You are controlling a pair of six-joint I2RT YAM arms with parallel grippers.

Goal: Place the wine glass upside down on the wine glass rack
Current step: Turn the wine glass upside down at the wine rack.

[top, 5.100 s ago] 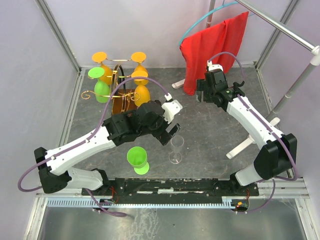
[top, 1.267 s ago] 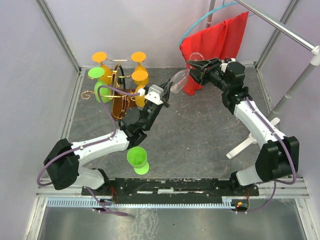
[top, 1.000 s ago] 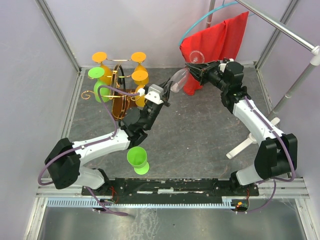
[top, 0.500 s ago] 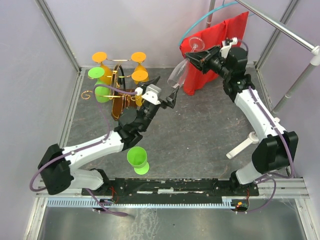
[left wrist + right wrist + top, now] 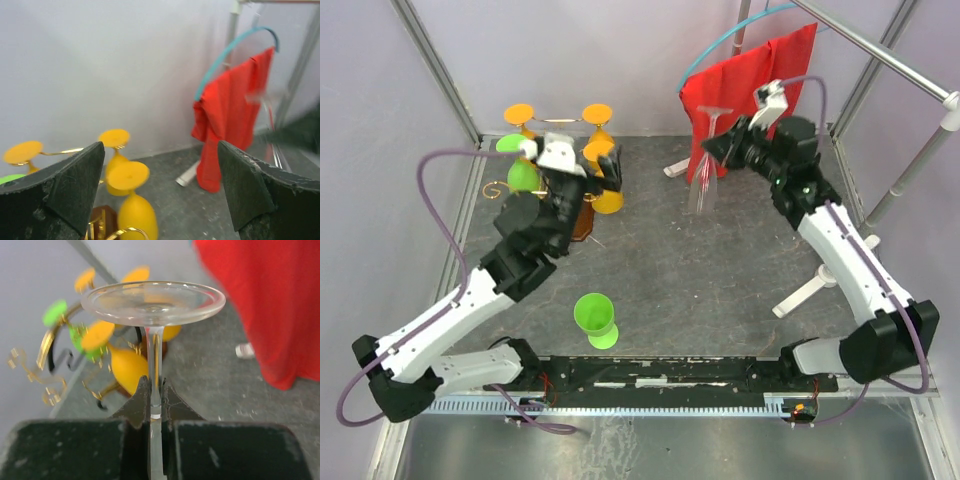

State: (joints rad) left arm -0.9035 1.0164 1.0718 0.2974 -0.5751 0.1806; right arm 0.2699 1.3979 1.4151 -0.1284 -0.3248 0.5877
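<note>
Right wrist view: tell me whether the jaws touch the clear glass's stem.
Touching. Right wrist view: the right gripper has its jaws closed on the wine glass stem, no gap.

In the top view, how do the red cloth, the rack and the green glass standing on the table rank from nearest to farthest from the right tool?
1. Red cloth, just behind the right tool.
2. Rack, at the far left.
3. Green glass, on the table, front left.
</note>
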